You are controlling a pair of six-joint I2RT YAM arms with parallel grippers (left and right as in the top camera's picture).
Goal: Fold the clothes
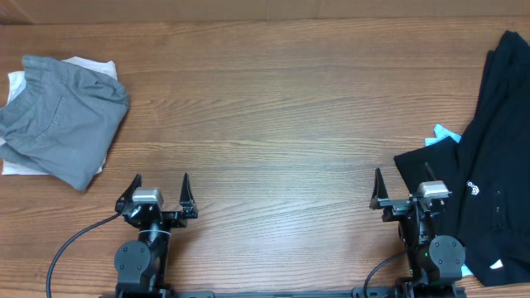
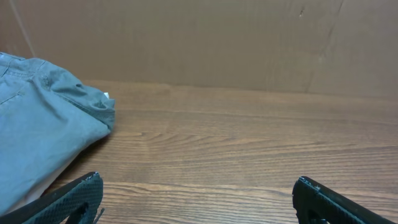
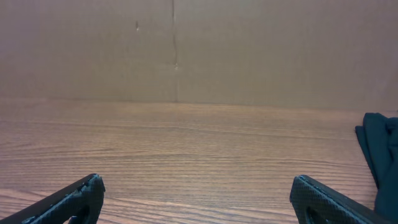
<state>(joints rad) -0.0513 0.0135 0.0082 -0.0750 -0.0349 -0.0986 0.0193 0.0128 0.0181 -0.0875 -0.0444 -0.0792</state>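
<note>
Grey garment (image 1: pixel 62 116), perhaps folded, apart, ahead-left of splayed left end effector (image 1: pixel 161 177).

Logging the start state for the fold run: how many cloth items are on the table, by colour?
grey garment: 1
white garment, under the grey one: 1
black garment: 1 heap; may hold more, cannot tell
light-blue piece, peeking from under the black: 1
Total: 4
</note>
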